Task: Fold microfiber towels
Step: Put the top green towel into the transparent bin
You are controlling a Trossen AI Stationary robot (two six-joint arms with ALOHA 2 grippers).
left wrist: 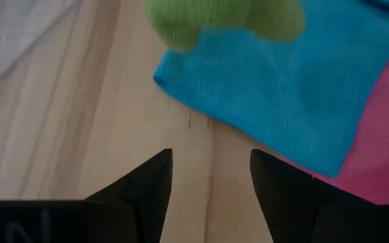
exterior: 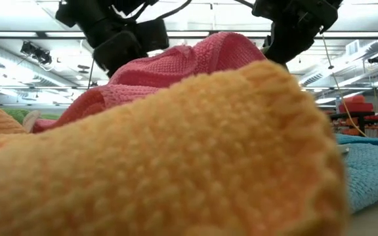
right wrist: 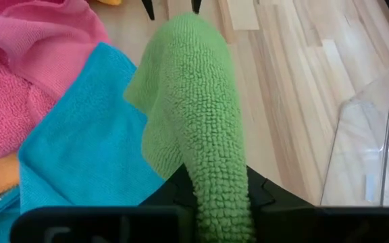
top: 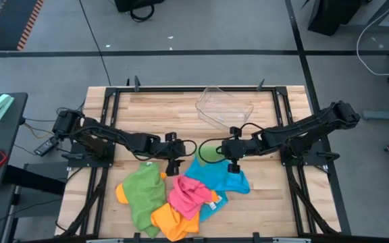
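While right tool (right wrist: 215, 196) clamps green towel (right wrist: 194, 108), left tool (left wrist: 211, 182) hovers apart over table (left wrist: 80, 135).

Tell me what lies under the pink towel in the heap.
The pink towel lies over an orange towel and the edge of a blue towel. How far they run beneath it is covered, and anything else underneath is hidden.

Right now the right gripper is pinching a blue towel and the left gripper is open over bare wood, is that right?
Not quite. The right gripper is pinching a green towel, not a blue one; the right wrist view shows it, with the blue towel lying flat beside it. The left gripper is indeed open over bare wood.
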